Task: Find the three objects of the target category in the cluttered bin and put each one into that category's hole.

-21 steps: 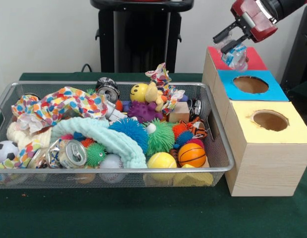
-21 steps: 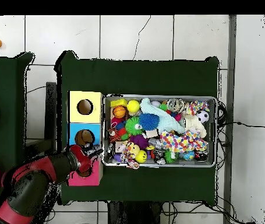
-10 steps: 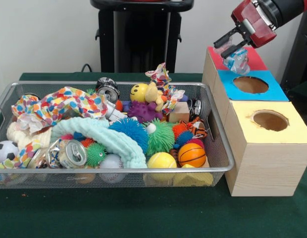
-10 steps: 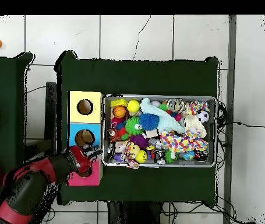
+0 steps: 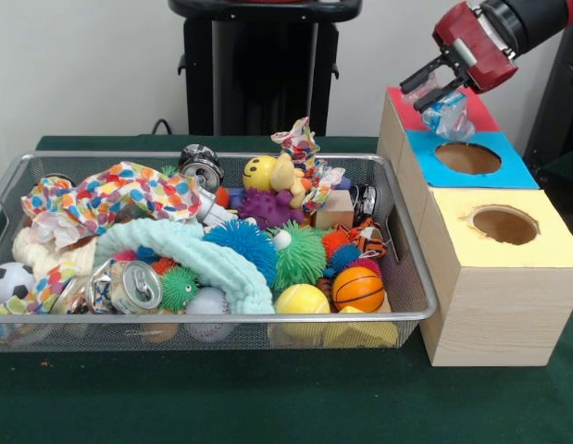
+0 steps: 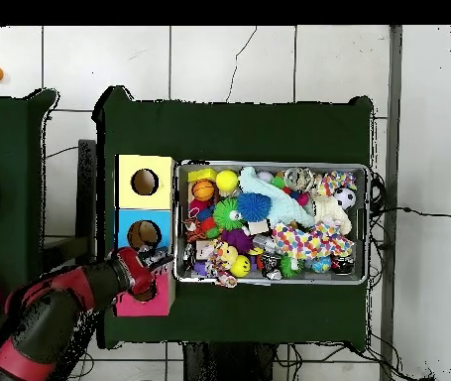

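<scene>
Front view
Setting: green-covered table (image 5: 267, 407) before a pale wall, a black stand behind it.
Bin: wire mesh basket (image 5: 411, 277) on the left, heaped with toys — spiky balls, a smiley ball (image 5: 258, 172), a small basketball (image 5: 358, 289), a soccer ball (image 5: 8, 280), a dented can (image 5: 138, 285), patterned cloth (image 5: 110, 196).
Boxes: wooden row just right of the bin; yellow-topped box (image 5: 508, 242) nearest, blue-topped box (image 5: 471, 159) in the middle, red-topped box (image 5: 476, 113) farthest.
Gripper: red and black gripper (image 5: 441, 85) comes in from the upper right, fingers clamped on a crumpled clear plastic bottle with a blue label.
Bottle position: hangs directly below the fingers, over the red top at its edge with the blue top.

Overhead view
Setting: green cloth on a tiled floor (image 6: 269, 60).
Arm: red arm (image 6: 51, 317) reaches in from the lower left.
Gripper: sits over the red-topped box (image 6: 155, 301), beside the bin's left end; finger state cannot be told from here.
</scene>
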`<action>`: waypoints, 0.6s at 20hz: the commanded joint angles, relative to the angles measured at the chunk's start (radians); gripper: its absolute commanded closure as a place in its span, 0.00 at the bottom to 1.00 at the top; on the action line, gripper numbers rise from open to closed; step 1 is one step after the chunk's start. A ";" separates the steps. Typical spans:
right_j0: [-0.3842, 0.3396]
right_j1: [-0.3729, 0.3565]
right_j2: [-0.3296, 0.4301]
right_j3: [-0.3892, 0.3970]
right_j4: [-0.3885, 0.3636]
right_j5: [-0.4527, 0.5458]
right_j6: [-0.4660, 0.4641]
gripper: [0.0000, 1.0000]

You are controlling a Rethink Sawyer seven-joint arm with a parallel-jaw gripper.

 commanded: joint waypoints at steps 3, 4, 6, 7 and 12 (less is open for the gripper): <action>-0.019 0.028 0.102 -0.142 0.064 0.136 0.281 1.00; -0.023 0.022 0.103 -0.143 0.061 0.138 0.275 1.00; -0.030 0.013 0.102 -0.144 0.060 0.138 0.272 1.00; -0.035 0.010 0.102 -0.146 0.059 0.140 0.269 1.00; -0.041 -0.002 0.107 -0.143 0.059 0.132 0.266 1.00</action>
